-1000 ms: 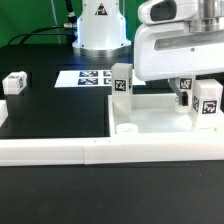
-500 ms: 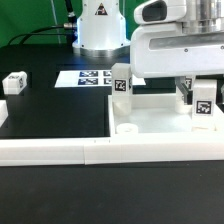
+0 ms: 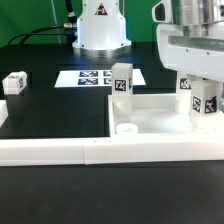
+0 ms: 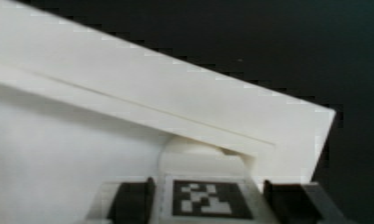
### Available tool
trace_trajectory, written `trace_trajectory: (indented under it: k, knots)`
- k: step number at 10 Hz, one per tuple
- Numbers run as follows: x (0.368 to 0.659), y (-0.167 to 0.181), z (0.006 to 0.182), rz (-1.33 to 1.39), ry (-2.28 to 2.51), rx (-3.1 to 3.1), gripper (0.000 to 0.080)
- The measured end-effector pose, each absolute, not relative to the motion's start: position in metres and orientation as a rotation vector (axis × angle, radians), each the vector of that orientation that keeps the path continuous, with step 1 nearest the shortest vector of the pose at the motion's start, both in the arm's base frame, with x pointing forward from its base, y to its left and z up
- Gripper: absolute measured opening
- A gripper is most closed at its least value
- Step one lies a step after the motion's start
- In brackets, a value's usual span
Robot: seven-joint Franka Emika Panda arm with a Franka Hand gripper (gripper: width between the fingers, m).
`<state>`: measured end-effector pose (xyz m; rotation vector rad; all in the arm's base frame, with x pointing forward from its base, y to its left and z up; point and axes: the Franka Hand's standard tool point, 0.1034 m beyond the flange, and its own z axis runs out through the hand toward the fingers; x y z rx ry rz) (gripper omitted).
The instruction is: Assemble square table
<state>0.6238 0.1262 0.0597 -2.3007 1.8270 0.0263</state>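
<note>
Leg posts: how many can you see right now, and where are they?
4, from the exterior view's left: loose leg post lies on the table; two upright leg posts stand at the slab's far corners; fourth leg post stands under the gripper. More may be hidden.

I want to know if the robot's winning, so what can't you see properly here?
Wrist view: the hand is cut off by the picture edge, so whether it squeezes the leg post is unclear.
Exterior view: the slab runs off the right edge.
Exterior view: the loose leg post has a tag too small to read.
</note>
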Motion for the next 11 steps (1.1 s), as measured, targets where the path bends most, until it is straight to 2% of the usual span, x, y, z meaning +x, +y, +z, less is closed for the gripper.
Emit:
trace_trajectory:
  k: [2,3,4,5,6,11]
  knots:
    - [0.6255,0.1273,0.0616,0.062,1.995,-2.146,0.0294]
    - [0.6252,0.1276,0.0612,0.061,1.996,-2.146,0.0349]
    - [0.6252,0.1275,0.0612,0.056,1.956,-2.181,0.0349]
    - [0.625,0.1268,0.0611,0.047,1.898,-2.236,0.0564]
    - [0.6224,0.1212,0.0599,0.016,1.438,-2.582,0.0623]
    - [0.6218,0.1179,0.0594,-0.035,0.862,-2.836,0.0648]
